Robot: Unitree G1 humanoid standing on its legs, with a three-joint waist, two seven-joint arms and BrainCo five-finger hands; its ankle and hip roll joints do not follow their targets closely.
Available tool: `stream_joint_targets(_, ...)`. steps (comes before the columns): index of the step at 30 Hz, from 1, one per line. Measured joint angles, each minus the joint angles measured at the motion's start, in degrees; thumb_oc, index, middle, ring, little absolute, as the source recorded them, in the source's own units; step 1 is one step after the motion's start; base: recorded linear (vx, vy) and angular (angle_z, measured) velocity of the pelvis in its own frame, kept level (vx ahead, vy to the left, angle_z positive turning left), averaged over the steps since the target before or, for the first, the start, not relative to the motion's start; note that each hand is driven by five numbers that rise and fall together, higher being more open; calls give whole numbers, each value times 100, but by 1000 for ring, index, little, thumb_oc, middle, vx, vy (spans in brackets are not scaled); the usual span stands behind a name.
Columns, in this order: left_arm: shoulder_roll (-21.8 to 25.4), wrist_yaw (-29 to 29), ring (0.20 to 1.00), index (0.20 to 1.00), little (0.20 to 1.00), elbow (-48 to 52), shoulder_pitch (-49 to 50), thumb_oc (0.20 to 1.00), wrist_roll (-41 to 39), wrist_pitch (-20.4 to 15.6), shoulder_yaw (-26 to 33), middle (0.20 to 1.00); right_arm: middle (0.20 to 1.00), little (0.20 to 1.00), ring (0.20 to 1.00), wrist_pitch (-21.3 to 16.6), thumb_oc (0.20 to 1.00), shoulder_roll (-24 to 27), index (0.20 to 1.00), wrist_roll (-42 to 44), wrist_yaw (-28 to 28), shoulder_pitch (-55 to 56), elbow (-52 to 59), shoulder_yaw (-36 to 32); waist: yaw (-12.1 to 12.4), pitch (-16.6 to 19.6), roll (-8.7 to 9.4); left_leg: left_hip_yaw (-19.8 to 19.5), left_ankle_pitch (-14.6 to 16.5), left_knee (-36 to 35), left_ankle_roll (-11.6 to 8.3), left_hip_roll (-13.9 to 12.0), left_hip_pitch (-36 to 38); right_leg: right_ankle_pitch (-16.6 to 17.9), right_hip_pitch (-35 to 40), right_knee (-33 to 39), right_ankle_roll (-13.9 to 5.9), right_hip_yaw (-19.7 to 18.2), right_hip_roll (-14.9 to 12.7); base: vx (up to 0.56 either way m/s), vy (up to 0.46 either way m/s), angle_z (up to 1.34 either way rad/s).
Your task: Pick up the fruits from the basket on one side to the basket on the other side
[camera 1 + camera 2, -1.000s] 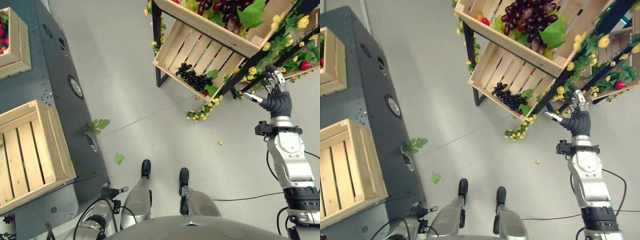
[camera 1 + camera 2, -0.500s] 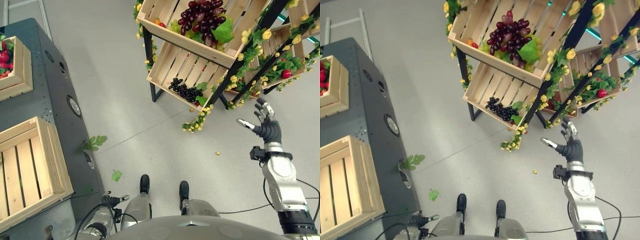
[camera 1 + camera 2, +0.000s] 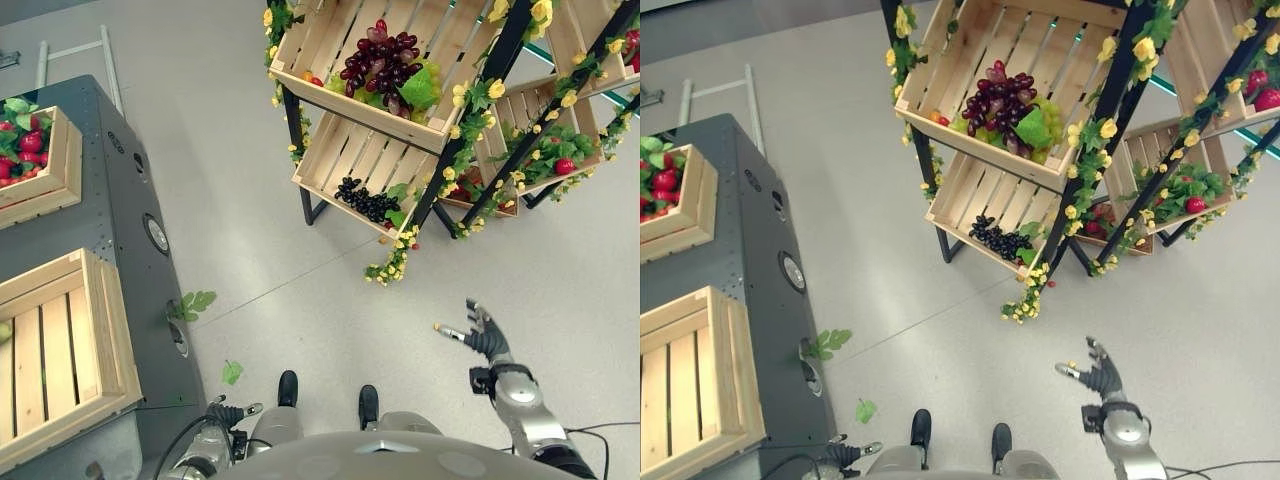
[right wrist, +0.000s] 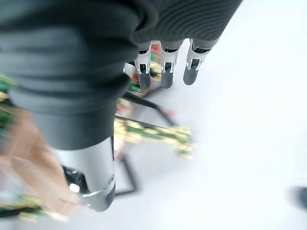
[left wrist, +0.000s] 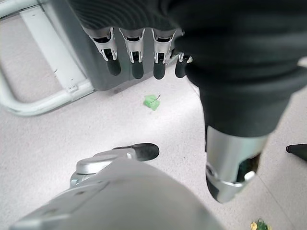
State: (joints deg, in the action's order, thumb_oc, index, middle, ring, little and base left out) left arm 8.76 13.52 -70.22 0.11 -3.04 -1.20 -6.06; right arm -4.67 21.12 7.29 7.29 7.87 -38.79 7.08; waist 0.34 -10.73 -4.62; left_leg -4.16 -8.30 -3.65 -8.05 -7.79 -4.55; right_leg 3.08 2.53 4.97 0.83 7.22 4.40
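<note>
The crates (image 3: 70, 350) on the left and those on the far shelf rack (image 3: 360, 70) are pale, unpainted slatted wood with a matt, rough-sawn look, the rack's frame (image 3: 500, 55) smooth black metal. The grapes (image 3: 380, 62) look glossy, as plastic would. The floor (image 3: 250, 190) is smooth, matt grey, and the left cabinet (image 3: 130, 190) dull dark grey metal.

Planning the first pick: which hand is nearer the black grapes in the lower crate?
Right. The right hand is raised, open, below the black grapes with floor between. The left hand hangs low beside the grey cabinet, farther off.
</note>
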Motion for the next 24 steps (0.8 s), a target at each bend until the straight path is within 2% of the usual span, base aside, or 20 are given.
stream_joint_targets(1, -12, -2, 1000, 1000, 1000, -5, -53, 1000, 3, -28, -17, 1000, 1000, 1000, 1000, 51, 1000, -17, 1000, -18, 63, -129, -511, 35, -78, -33, -16, 65, 18, 91, -38, -40, -106, -17, 15, 16, 134, 62, -29, -99, -73, 51)
stream_joint_targets(2, -40, -14, 1000, 1000, 1000, -6, -72, 1000, 3, -39, -34, 1000, 1000, 1000, 1000, 122, 1000, 1, 1000, -67, 92, -124, -702, 54, -45, -55, -116, 123, 32, 128, -19, -89, -157, -40, 22, -12, 236, 142, 21, -129, -89, 56)
stream_joint_targets(3, -41, -16, 1000, 1000, 1000, -29, -122, 1000, 2, -61, -51, 1000, 1000, 1000, 1000, 125, 1000, -25, 1000, -150, 120, -217, -1052, 88, -51, -101, -103, 190, 160, 182, -57, -127, -220, -75, -11, -60, 309, 254, 5, -62, -36, 42)
stream_joint_targets(4, -25, -16, 1000, 1000, 1000, -65, -134, 1000, 2, -72, -50, 1000, 1000, 1000, 1000, 144, 1000, -78, 1000, -164, 144, -334, -1434, 124, -65, -102, -68, 299, 405, 218, -101, -111, -210, -98, -53, -88, 340, 292, -86, -105, -28, 36)
stream_joint_targets(5, -13, -18, 1000, 1000, 1000, -67, -194, 1000, 2, -74, -41, 1000, 1000, 1000, 1000, 198, 1000, -91, 1000, -186, 170, -447, -1668, 226, -81, -139, 12, 437, 478, 223, -103, -39, -209, -109, -72, -70, 354, 348, -228, -73, -13, 31)
stream_joint_targets(7, 92, -37, 1000, 1000, 1000, -202, -267, 1000, 4, -69, -57, 1000, 1000, 1000, 1000, 259, 1000, -235, 1000, -278, 195, -744, -2411, 365, -101, -170, 290, 602, 479, 455, -107, 335, -197, 5, -72, -29, 285, 489, -621, -84, -6, 36)
stream_joint_targets(9, 126, -66, 1000, 1000, 1000, -210, -328, 1000, 4, -71, -82, 1000, 1000, 1000, 1000, 288, 1000, -310, 1000, -286, 195, -765, -2835, 366, -102, -171, 339, 733, 462, 600, -80, 334, 11, 4, -72, -36, 222, 668, -777, -57, 0, 42)
stream_joint_targets(10, 125, -85, 1000, 1000, 1000, -229, -337, 1000, 4, -73, -127, 1000, 1000, 1000, 1000, 290, 1000, -341, 1000, -291, 195, -807, -3056, 379, -108, -171, 338, 757, 465, 655, -87, 310, 91, 9, -60, -30, 199, 752, -808, -58, 4, 53)
stream_joint_targets(12, 93, -161, 1000, 1000, 1000, -257, -359, 1000, 7, -74, -143, 1000, 1000, 1000, 1000, 380, 1000, -384, 1000, -323, 187, -793, -3353, 367, -120, -113, 239, 871, 278, 753, 108, 232, 257, -60, -68, -110, 68, 988, -830, -89, 7, 70)
stream_joint_targets(13, 107, -205, 1000, 1000, 1000, -270, -402, 1000, 20, -67, -173, 1000, 1000, 1000, 1000, 400, 1000, -410, 1000, -335, 184, -783, -3404, 350, -175, -105, 215, 870, 249, 722, 118, 259, 238, -153, -80, -235, -24, 1064, -820, -64, 7, 87)
stream_joint_targets(14, 132, -224, 1000, 1000, 1000, -252, -402, 1000, 20, -72, -180, 1000, 1000, 1000, 1000, 411, 1000, -446, 1000, -335, 179, -781, -3401, 325, -212, -91, 235, 858, 232, 676, 138, 293, 214, -245, -97, -277, -101, 1019, -841, -90, 16, 110)
stream_joint_targets(16, 152, -250, 1000, 1000, 1000, -250, -418, 1000, 21, -76, -264, 1000, 1000, 1000, 1000, 431, 1000, -478, 1000, -337, 165, -780, -3409, 232, -264, -77, 164, 828, 164, 316, 208, 300, 183, -361, -194, -357, -86, 904, -743, -110, 23, 104)
stream_joint_targets(18, 141, -279, 1000, 1000, 1000, -263, -366, 1000, 22, -67, -345, 1000, 1000, 1000, 1000, 463, 1000, -464, 1000, -337, 163, -953, -3430, 168, -216, -48, 30, 851, 82, -78, 271, 174, 166, -427, -329, -531, -15, 1038, -593, -192, 65, 76)
stream_joint_targets(19, 178, -284, 1000, 1000, 1000, -297, -342, 1000, 21, -61, -350, 1000, 1000, 1000, 1000, 460, 1000, -507, 1000, -337, 148, -1030, -3392, 164, -203, 12, 81, 901, 152, -197, -202, 143, 38, -332, -397, -564, 59, 1288, -659, -147, 61, 61)
stream_joint_targets(20, 194, -297, 1000, 1000, 1000, -326, -387, 1000, 22, -45, -296, 1000, 1000, 1000, 1000, 457, 1000, -520, 1000, -338, 135, -1061, -3357, 163, -197, 6, 177, 1060, 200, -69, -287, 131, 12, -278, -400, -495, 72, 1369, -788, -87, 44, 42)
stream_joint_targets(21, 185, -314, 1000, 1000, 1000, -330, -342, 1000, 0, -40, -165, 1000, 1000, 1000, 1000, 459, 1000, -536, 1000, -339, 123, -1112, -3349, 160, -108, 23, 377, 1332, 368, 264, -76, 176, 47, -216, -412, -472, 65, 1395, -1018, -106, 56, 25)
stream_joint_targets(22, 264, -325, 1000, 1000, 1000, -367, -225, 1000, 8, -31, -108, 1000, 1000, 1000, 1000, 456, 1000, -523, 1000, -341, 116, -1109, -3343, 173, -103, 166, 598, 1437, 526, 631, -228, 202, 240, -122, -336, -352, 18, 1566, -1252, -148, 78, 33)
stream_joint_targets(24, 159, -339, 1000, 1000, 1000, -511, -225, 1000, 7, -26, -108, 1000, 1000, 1000, 1000, 468, 1000, -385, 1000, -342, 89, -1047, -3350, 192, -199, 233, 411, 1432, 688, 1064, -438, -60, 624, 0, -128, -161, -89, 1802, -1331, -127, 62, 52)
